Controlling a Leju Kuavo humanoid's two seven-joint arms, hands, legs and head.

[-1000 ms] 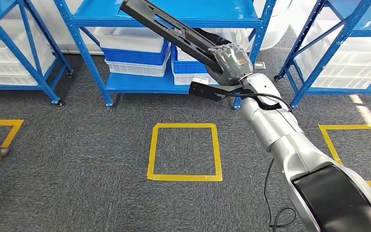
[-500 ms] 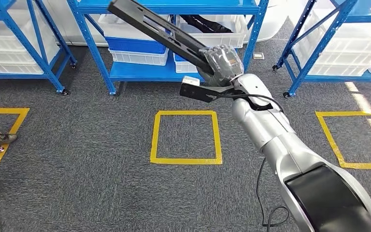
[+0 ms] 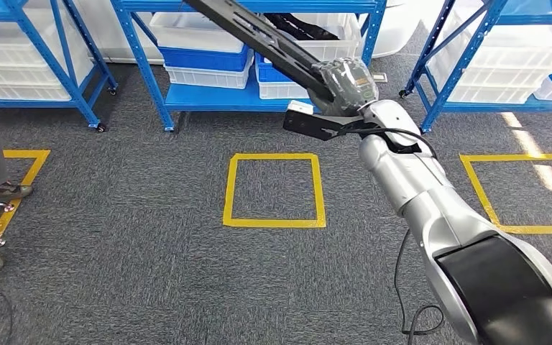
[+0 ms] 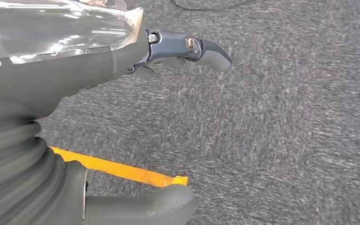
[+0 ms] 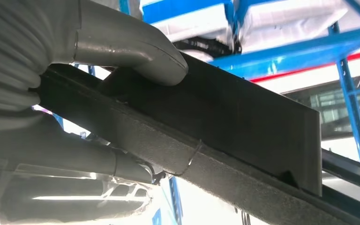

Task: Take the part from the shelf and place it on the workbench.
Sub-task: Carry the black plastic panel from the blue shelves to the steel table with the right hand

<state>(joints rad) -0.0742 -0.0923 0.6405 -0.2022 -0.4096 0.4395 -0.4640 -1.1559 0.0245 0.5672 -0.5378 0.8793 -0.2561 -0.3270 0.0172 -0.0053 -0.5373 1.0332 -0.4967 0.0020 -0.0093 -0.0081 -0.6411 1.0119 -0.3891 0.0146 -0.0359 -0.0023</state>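
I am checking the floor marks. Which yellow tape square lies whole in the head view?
The middle yellow square, left of the right arm. The left square and right square are cut off.

No text, label, brand, number or sign is legible anywhere in these views of the scene.

1. Grey carpet floor point(image 3: 136, 259) runs under everything, with yellow tape squares point(image 3: 273, 188) marked on it.
2. A blue shelf rack point(image 3: 208, 104) stands on the carpet; its low shelf carries stacked white and blue bins point(image 3: 203, 61).
3. More blue racks point(image 3: 21, 100) hold white bins point(image 3: 510, 50) on both sides.
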